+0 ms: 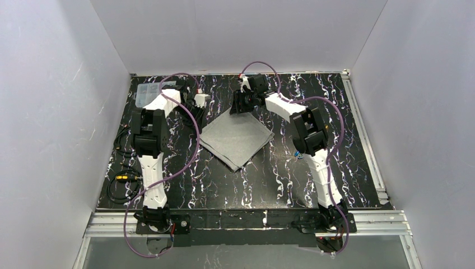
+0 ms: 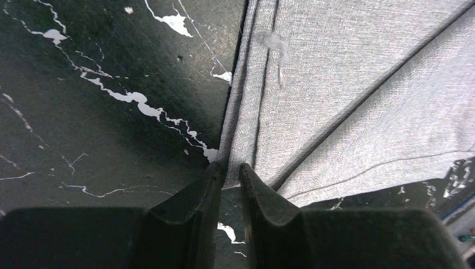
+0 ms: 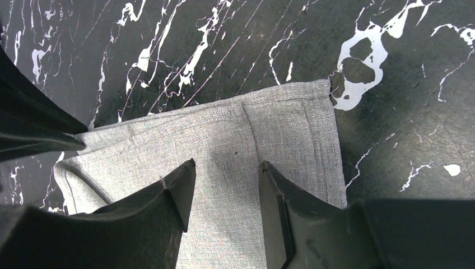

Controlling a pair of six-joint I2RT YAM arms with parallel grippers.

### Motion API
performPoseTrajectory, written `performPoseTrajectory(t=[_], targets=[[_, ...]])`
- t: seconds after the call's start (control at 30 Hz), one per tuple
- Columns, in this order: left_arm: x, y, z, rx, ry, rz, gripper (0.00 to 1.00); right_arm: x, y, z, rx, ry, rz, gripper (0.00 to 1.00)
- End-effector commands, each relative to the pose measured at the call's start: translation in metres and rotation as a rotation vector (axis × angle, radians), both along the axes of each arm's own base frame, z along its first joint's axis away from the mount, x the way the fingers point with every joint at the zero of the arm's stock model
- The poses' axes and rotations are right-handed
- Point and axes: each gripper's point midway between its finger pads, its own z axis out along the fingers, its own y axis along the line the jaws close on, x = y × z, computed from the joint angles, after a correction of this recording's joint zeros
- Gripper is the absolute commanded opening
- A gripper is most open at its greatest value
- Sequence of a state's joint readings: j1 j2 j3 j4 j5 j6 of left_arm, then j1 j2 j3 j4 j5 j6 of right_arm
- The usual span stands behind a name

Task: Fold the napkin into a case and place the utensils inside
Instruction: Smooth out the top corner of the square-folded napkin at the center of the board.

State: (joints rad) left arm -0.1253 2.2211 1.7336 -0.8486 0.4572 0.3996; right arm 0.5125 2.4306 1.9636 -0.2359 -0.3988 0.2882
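Left pincer [image 2: 229, 166] nips the napkin [image 2: 347, 84] at its hem; right pincer [image 3: 227, 163] hovers above, jaws apart.

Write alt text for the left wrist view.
The left tool, its two dark fingers almost together, sits at the hemmed edge of the folded grey napkin; whether it pinches the cloth is unclear. Black white-veined table fills the left side.

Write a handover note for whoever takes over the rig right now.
Left gripper: jaws nearly closed at a corner of the napkin; grip unclear.
Right gripper: jaws open, over the napkin's far corner.
Done: napkin folded into layers, mid table.
To do: finish the case, load the utensils; none clearly in view.
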Motion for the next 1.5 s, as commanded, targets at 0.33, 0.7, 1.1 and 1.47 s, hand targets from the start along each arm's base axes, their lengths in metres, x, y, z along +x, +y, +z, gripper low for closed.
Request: performPoseTrajectory(t=[0.33, 0.7, 1.1, 1.47], targets=[[-0.003, 0.003, -0.008, 0.153, -0.099, -0.113, 0.14, 0.009, 0.009, 0.012, 0.036, -0.037, 0.013, 0.53], [-0.004, 0.004, -0.009, 0.155, -0.098, -0.125, 0.01, -0.007, 0.021, 0.001, 0.028, -0.016, 0.041, 0.47], [-0.007, 0.000, -0.010, 0.148, -0.093, -0.136, 0.01, -0.002, 0.021, 0.017, 0.028, -0.056, 0.015, 0.25], [-0.007, 0.003, -0.010, 0.157, -0.100, -0.148, 0.00, 0.008, 0.001, 0.033, -0.048, -0.148, -0.033, 0.20]])
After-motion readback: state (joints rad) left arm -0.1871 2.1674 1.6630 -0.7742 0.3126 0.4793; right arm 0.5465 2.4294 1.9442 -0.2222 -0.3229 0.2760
